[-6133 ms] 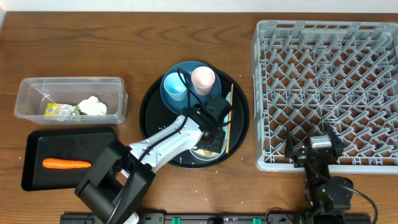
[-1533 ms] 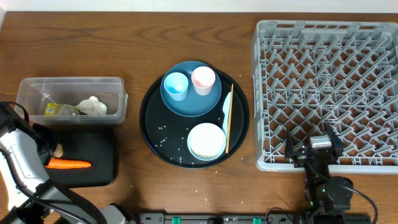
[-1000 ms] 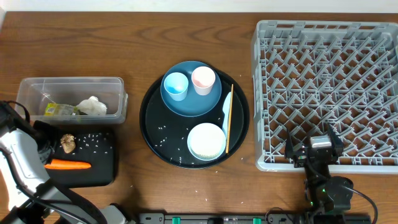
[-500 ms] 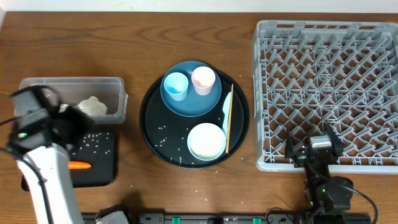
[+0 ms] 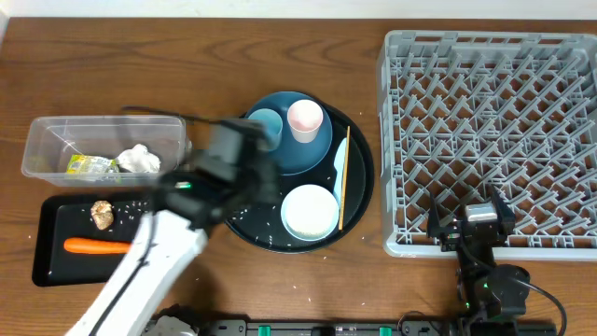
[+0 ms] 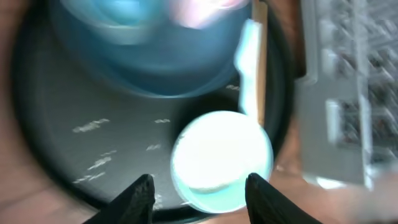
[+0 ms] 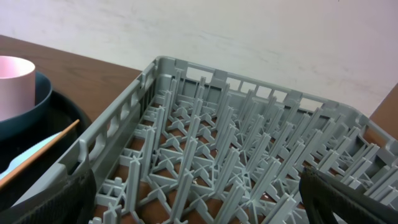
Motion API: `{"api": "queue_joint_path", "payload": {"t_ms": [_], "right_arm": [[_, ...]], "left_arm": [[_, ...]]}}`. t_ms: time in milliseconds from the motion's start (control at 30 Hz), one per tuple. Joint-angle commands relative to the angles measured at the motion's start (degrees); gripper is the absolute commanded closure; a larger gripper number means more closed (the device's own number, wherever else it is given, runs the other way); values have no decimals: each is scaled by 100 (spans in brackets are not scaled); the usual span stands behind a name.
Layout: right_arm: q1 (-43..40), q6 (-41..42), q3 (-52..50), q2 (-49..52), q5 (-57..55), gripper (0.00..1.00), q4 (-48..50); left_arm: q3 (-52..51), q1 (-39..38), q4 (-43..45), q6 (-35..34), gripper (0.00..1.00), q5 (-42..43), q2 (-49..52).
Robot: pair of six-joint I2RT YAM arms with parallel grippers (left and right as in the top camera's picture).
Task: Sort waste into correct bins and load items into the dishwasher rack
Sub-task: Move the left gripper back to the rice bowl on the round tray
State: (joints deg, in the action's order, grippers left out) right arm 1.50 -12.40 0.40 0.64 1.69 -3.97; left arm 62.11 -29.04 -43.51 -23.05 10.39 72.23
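The left gripper (image 6: 199, 186) hovers over the round black tray (image 5: 359, 210), jaws spread and empty, with the white bowl (image 5: 310, 212) below them at that tray's front. At its back sits the dark blue plate (image 5: 303, 159) carrying the light-blue cup (image 5: 266, 119) and pink cup (image 5: 305, 119). The light-blue knife (image 5: 340, 154) and wooden chopsticks (image 5: 343, 177) lie along its right side, and rice grains (image 6: 90, 126) dot its floor.

Left of the round tray, the clear tub (image 5: 47, 149) holds the yellow-green wrapper (image 5: 90, 166) and white tissue (image 5: 137, 159). In front of the tub, the flat black tray (image 5: 51, 266) holds the carrot (image 5: 93, 246) and brownish food lump (image 5: 102, 215) — plus more rice.

Right of the round tray stands the grey dishwasher rack (image 5: 494, 140). The right gripper (image 5: 471, 221) is at its front edge, jaws wide apart and holding nothing.
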Motion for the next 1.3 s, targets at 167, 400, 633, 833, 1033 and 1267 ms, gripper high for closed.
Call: {"api": "queue_joint_path", "payload": {"t_ms": [167, 400, 633, 833, 1033, 1267], "right_arm": [[-31, -31, -9, 0, -15, 1, -17], [-31, -31, -9, 0, -15, 1, -17], [-31, -31, -9, 0, -15, 1, -17], [-31, -31, -9, 0, -15, 1, -17], [-31, -31, -9, 0, -15, 1, -17], [-31, -31, -9, 0, -15, 1, -17]], "left_arm": [[103, -1491, 868, -251, 51, -57, 1344], [103, -1891, 1036, -251, 50, -579, 1991], [103, -2072, 1049, -251, 50, -852, 2079], [101, -2118, 1047, -258, 51, -852, 2188], [101, -2227, 1113, -278, 51, -850, 2404], [101, -2417, 1196, -278, 51, -852, 2616]]}}
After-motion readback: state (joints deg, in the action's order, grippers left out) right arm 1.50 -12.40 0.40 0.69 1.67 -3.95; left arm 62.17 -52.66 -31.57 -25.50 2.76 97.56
